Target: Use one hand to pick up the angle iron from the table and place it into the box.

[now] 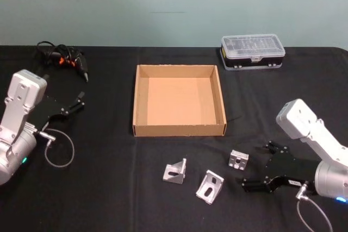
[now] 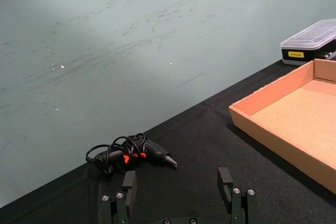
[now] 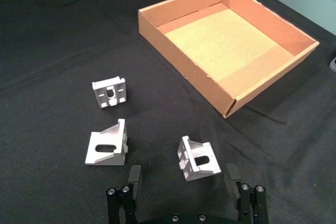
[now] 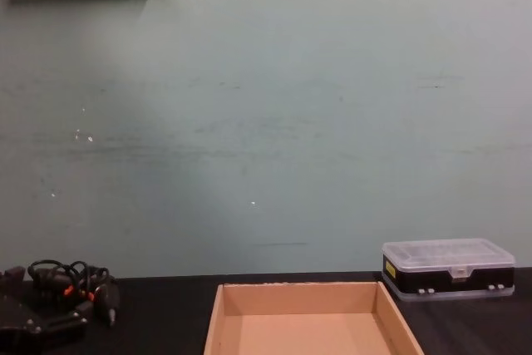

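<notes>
The black table [image 1: 109,188] carries everything; at its middle sits the cardboard box [image 1: 179,130], and I see only bare cardboard inside it, so nothing has been delivered. My right gripper [image 1: 256,165] is low over the table's near right part, fingers spread wide and holding nothing, aimed at the brackets. My left gripper [image 1: 75,104] is parked out at the left edge, fingers likewise spread and empty.

A clear-lidded plastic case [image 1: 253,51] stands behind the box to the right; a small black tool with a bundled cord [image 1: 68,58] lies at the far left.

Three angle brackets lie on the table in front of the box, apart from each other: one [image 1: 175,171] to the left, one [image 1: 210,186] nearest me, one [image 1: 238,160] just beside the right gripper. That last one looks lined up between the fingers, though probably not yet inside them; I can't be sure from this angle.

So I judge the task barely begun: the closing, lift, carry and release are all left.
</notes>
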Action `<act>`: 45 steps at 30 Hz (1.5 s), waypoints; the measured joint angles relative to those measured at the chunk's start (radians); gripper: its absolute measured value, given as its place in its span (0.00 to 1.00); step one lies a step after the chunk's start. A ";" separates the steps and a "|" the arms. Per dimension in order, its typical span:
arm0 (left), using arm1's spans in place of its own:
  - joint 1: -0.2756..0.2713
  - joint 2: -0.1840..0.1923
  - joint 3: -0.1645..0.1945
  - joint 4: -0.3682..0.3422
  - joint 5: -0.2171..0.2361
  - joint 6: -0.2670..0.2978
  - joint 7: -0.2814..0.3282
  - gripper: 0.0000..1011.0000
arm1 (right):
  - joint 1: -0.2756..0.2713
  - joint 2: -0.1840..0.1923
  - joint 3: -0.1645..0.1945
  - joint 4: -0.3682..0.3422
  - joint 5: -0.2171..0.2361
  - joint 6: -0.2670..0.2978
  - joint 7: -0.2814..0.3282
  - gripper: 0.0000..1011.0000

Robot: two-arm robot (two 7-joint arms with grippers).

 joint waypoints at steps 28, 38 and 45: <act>0.000 0.000 0.000 0.000 0.000 0.000 0.000 1.00 | 0.010 -0.047 -0.012 0.030 -0.061 -0.015 0.001 0.99; 0.000 0.000 0.000 0.000 0.000 0.000 0.000 1.00 | 0.010 -0.046 -0.012 0.029 -0.059 -0.015 0.000 0.73; 0.000 0.000 0.000 0.000 0.000 0.000 0.000 1.00 | 0.010 -0.045 -0.012 0.028 -0.059 -0.014 0.000 0.54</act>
